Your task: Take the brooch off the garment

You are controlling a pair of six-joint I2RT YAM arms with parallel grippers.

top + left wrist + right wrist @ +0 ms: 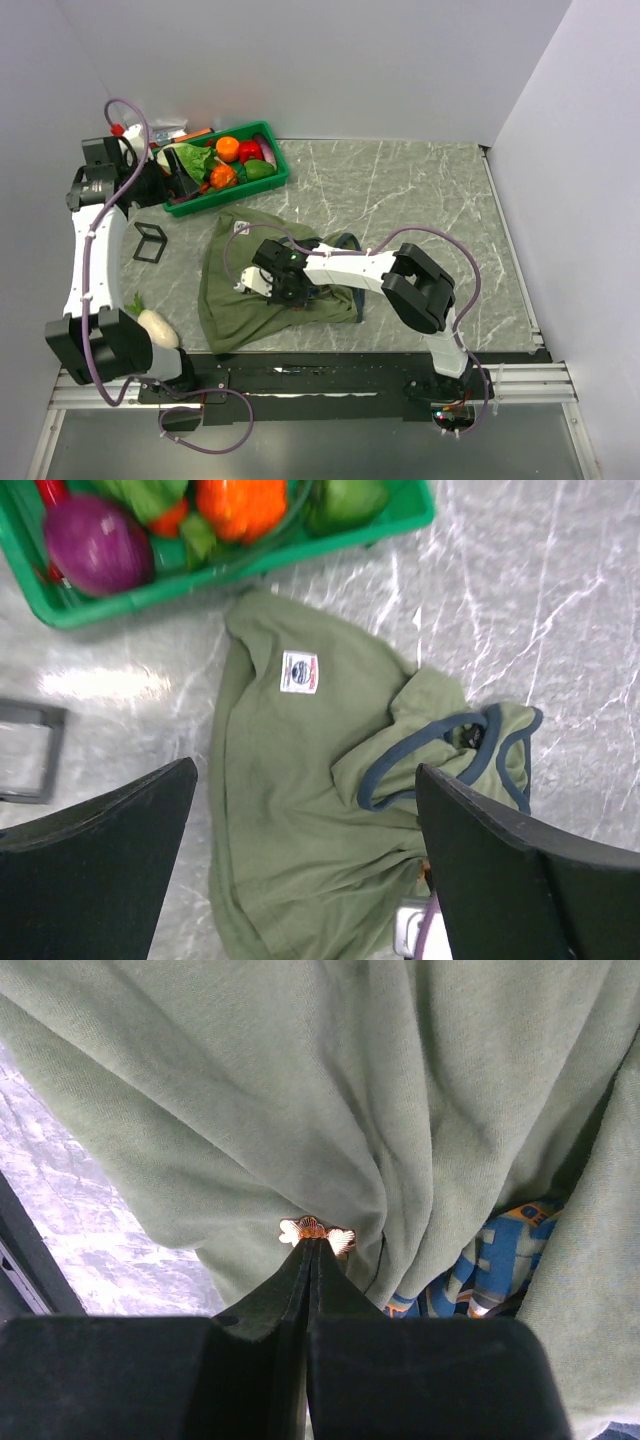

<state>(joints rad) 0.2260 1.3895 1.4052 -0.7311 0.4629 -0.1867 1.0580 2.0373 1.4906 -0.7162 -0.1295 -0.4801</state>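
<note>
Showing pale scalloped lobes, the brooch sits pinched by the right gripper.

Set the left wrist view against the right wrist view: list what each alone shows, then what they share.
Left wrist only: the green basket of vegetables, the white label, the black frame, the navy trim, the open left fingers. Right wrist only: the brooch pinched at the tips of the shut right fingers, and the orange-and-blue graphic beside them. Both: the olive garment on the marble table.
</note>
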